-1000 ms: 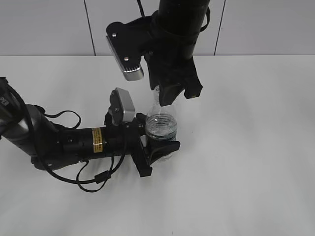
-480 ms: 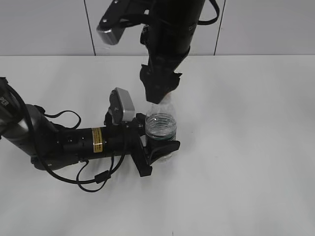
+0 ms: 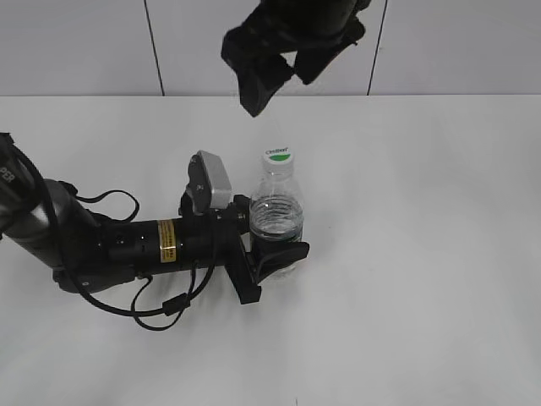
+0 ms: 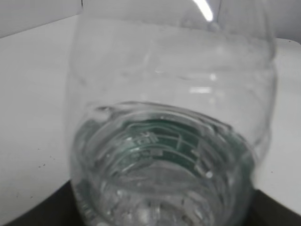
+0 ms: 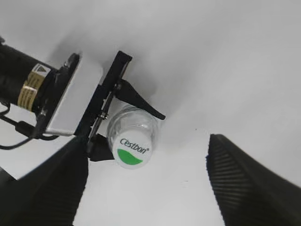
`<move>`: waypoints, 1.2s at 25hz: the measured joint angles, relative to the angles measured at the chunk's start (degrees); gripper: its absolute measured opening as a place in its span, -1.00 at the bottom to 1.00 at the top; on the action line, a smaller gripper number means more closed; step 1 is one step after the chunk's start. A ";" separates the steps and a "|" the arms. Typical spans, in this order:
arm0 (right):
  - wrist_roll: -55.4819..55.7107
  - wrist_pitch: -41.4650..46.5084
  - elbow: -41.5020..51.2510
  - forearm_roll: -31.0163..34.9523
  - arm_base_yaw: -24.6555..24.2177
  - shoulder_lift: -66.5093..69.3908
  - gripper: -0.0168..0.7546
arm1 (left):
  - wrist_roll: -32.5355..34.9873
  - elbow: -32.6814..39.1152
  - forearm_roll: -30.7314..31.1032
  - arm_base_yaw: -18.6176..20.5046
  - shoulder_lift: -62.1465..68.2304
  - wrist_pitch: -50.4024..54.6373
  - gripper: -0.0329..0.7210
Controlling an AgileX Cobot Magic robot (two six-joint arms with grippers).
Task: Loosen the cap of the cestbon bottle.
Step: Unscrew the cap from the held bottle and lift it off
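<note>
Release is showing: the right gripper (image 3: pixel 279 72), fingers spread wide and empty, is lifting away from the cap (image 3: pixel 277 155). The left gripper (image 3: pixel 272 251) is clamping the cestbon bottle (image 3: pixel 276 218) upright mid-desk (image 3: pixel 439 254), so one twist is probably finished.

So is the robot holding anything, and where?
The left pincer grips the bottle around its lower body. The right pincer is open above the cap, holding nothing.
</note>
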 joint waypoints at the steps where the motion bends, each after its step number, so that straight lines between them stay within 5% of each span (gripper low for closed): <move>1: 2.96 0.00 0.00 -0.37 0.00 -0.62 0.59 | 0.00 0.00 0.00 0.00 0.00 0.00 0.17; 8: 12.07 0.00 1.57 0.44 0.00 -2.43 0.59 | -0.02 0.00 0.00 0.00 0.00 0.00 0.17; 30: 12.42 0.00 5.45 2.37 0.00 4.25 0.58 | -0.07 0.00 -0.06 0.00 0.00 -0.11 0.17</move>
